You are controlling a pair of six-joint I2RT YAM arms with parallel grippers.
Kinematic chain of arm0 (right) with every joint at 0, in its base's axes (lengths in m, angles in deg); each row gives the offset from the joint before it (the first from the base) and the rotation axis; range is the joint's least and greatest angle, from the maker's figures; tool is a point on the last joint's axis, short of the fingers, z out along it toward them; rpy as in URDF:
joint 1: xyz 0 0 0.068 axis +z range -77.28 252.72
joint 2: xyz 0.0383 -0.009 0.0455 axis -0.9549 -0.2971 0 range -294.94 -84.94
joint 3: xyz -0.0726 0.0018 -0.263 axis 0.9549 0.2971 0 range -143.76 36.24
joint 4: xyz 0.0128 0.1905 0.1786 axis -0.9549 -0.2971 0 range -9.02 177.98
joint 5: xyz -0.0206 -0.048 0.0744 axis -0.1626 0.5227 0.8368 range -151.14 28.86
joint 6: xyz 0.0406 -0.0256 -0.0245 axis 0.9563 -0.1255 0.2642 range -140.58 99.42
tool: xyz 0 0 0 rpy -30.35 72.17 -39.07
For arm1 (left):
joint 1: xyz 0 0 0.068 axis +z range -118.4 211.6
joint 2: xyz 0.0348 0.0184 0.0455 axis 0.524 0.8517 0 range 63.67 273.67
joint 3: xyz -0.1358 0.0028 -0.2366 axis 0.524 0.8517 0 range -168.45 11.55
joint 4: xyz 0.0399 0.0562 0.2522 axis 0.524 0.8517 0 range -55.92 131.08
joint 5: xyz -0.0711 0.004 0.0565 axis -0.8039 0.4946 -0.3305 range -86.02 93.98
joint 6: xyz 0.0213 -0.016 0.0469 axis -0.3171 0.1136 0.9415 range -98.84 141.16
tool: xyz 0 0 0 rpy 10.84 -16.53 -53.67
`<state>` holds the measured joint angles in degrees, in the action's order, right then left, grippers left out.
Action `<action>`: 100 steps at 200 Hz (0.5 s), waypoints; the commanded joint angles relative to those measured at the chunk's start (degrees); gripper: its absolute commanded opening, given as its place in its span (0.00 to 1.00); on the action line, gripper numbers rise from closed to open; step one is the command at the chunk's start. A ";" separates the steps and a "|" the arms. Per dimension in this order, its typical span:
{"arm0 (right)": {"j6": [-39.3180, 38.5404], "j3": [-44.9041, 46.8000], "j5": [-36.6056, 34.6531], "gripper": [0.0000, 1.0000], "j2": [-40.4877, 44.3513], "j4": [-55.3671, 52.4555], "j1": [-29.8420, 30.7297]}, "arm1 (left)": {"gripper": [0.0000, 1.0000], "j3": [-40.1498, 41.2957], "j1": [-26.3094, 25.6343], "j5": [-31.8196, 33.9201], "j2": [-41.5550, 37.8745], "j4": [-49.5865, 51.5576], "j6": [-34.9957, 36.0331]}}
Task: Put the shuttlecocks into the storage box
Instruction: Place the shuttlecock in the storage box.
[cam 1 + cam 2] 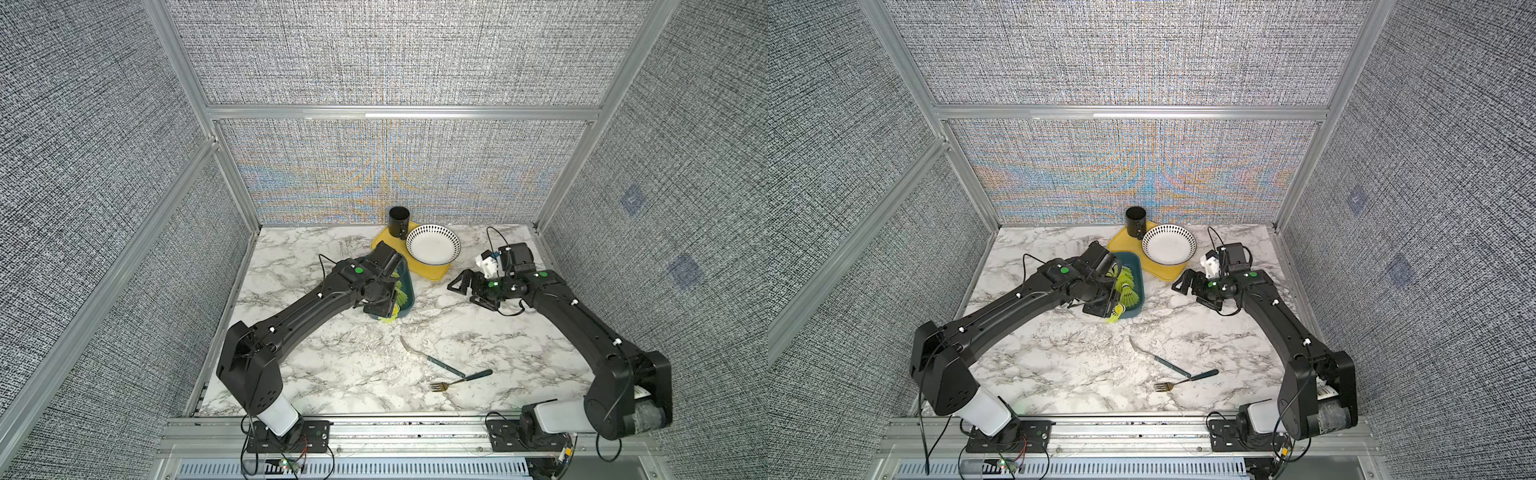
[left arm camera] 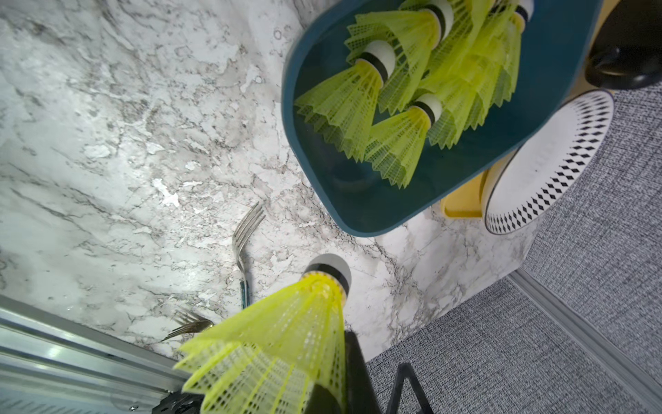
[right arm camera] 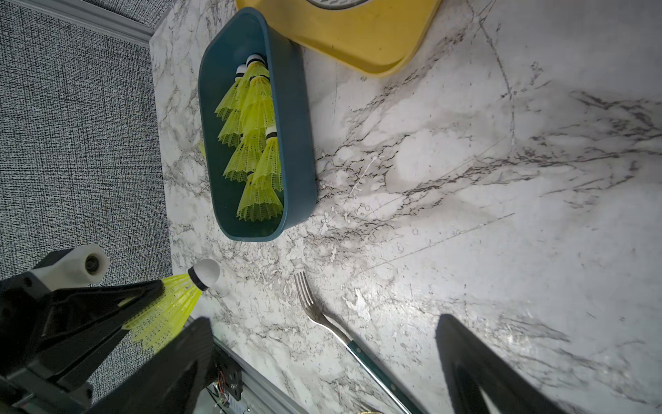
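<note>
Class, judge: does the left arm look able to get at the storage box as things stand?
Probably yes: the left gripper, shut on a shuttlecock, hangs at the near end of the storage box, nothing between.

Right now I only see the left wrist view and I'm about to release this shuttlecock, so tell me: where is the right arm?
Observer: The right gripper is beside the yellow tray, apart from the storage box.
Operator: Holding anything?
Observer: No, its jaws stand open and empty.
Operator: Is my shuttlecock over the box?
Observer: Not yet; the right wrist view shows the held shuttlecock short of the box's end, above bare table.
</note>
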<state>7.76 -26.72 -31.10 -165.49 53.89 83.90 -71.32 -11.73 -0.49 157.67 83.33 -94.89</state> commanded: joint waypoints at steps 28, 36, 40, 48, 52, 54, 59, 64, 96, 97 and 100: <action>-1.87 -2.28 3.38 0.99 -3.33 0.19 1.65 | 0.02 -5.94 0.44 1.95 4.76 6.67 -2.20; -1.98 -3.04 4.89 0.99 -4.35 0.42 2.13 | 0.02 -5.94 0.44 2.59 5.09 6.69 -2.63; -2.05 -3.52 5.36 0.99 -4.84 0.50 2.46 | 0.02 -5.74 0.43 2.90 5.15 6.45 -2.86; -2.30 -4.36 6.18 0.99 -5.75 0.39 3.19 | 0.02 -5.26 0.44 3.25 5.27 6.04 -3.61; -2.31 -4.72 6.55 0.99 -6.17 0.40 3.51 | 0.02 -5.12 0.46 3.42 5.36 5.95 -4.00; -2.32 -4.89 6.68 0.99 -6.36 0.42 3.70 | 0.02 -5.05 0.44 3.59 5.35 5.88 -4.16; -2.32 -5.14 6.96 0.99 -6.77 0.40 4.04 | 0.02 -4.86 0.44 4.00 5.41 5.78 -4.40; -2.32 -5.27 7.40 0.99 -7.03 0.42 4.26 | 0.02 -4.88 0.42 4.35 5.53 5.77 -4.51; -2.06 -4.47 7.75 0.99 -7.67 0.84 4.91 | 0.02 -3.65 0.53 6.56 5.58 4.37 -5.90; -2.02 -4.42 7.75 0.99 -7.64 0.85 4.91 | 0.02 -3.59 0.53 6.66 5.58 4.28 -5.92; -1.98 -4.34 7.71 0.99 -7.60 0.94 4.93 | 0.02 -3.39 0.53 6.82 5.58 3.82 -6.11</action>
<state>6.21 -31.51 -24.63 -173.23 54.05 88.62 -75.56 -11.34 3.25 163.20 87.75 -98.03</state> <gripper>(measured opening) 0.987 0.053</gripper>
